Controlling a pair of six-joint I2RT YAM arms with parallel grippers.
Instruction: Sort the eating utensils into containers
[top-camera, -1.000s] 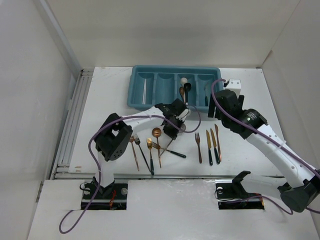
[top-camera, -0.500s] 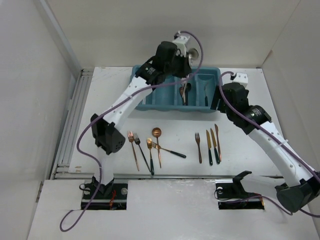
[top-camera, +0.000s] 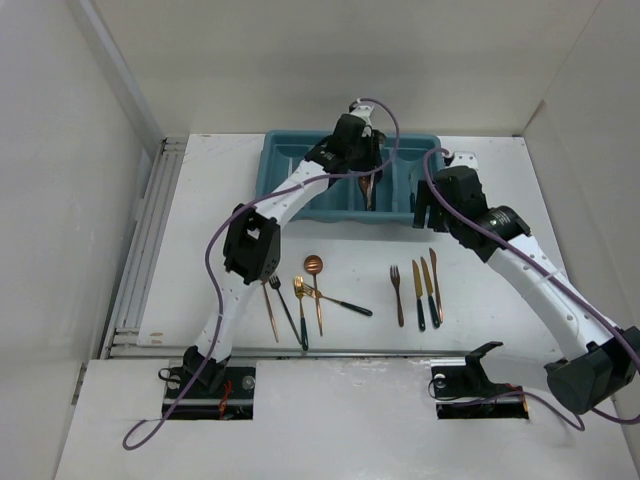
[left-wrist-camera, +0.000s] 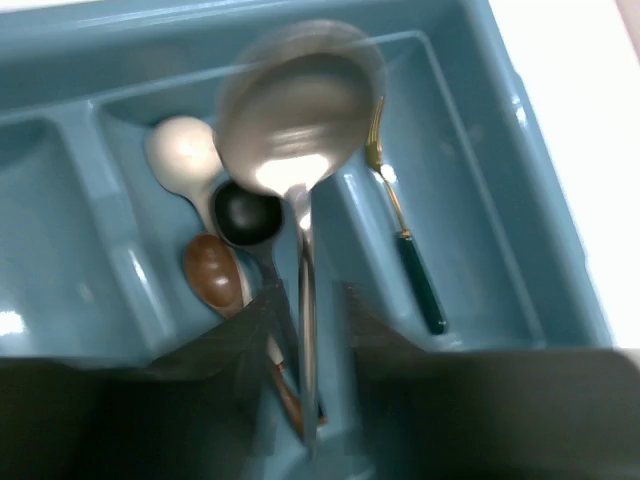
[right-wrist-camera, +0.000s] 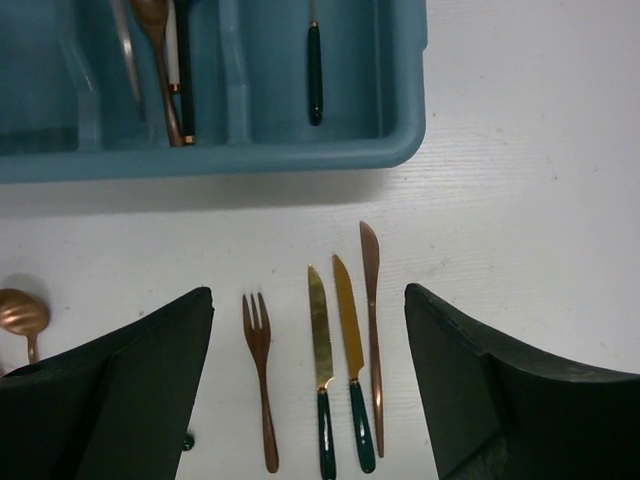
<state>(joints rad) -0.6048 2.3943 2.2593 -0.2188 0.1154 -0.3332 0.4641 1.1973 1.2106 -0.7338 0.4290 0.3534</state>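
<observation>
Utensils (top-camera: 313, 264) partly sorted: three spoons (left-wrist-camera: 245, 215) in the tray's (top-camera: 268, 170) third compartment, one fork (left-wrist-camera: 405, 240) in the fourth, a thin utensil in the first, the rest on the table (top-camera: 500, 200). Left gripper (left-wrist-camera: 307, 295) over the third compartment, silver spoon (left-wrist-camera: 300, 110) handle between its fingers, bowl above its kind, probably to land there. Fingers opening to release it. Right gripper (right-wrist-camera: 308, 300) spread wide, empty, poised above three knives (right-wrist-camera: 345, 330), likely for the next pick.
</observation>
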